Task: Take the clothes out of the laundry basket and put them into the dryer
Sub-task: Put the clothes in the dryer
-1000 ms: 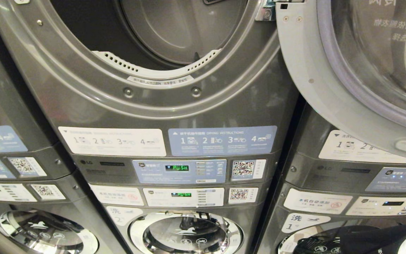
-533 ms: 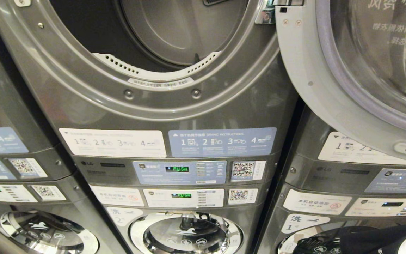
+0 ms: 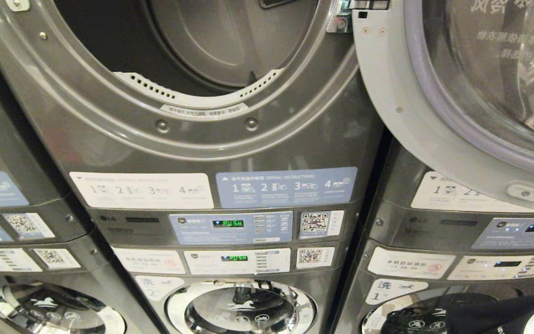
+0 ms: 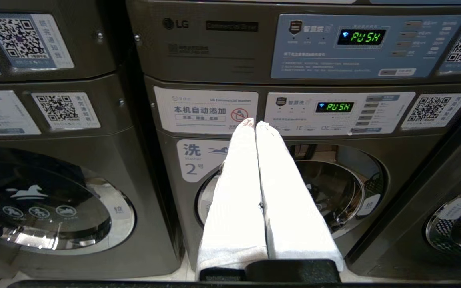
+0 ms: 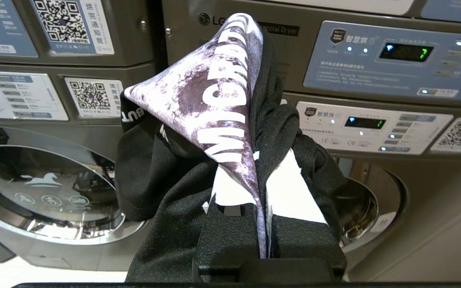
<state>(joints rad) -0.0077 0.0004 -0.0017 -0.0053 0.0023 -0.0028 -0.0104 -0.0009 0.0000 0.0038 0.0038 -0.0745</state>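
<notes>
Right gripper (image 5: 263, 168) clamped on black printed T-shirt (image 5: 198, 132) with white lettering, fabric bunched over its fingers, level with the lower washer panels. Left gripper (image 4: 254, 125) closed, empty, white fingers together before washer 2. Grey stacked dryer (image 3: 230, 153) door open above, drum visible.

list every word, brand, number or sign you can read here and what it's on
"LG": dryer panel
"PUSH": dryer display
"PUSH": washer display
"本机自动添加": washer sticker
"洗 2": washer badge
"洗 1": neighbouring washer badge
"1 2 3 4": blue instruction sticker
"7": neighbouring dryer display
"MIGHT", partly folded: black garment in the right gripper
Fine print and QR codes: too small to read.
</notes>
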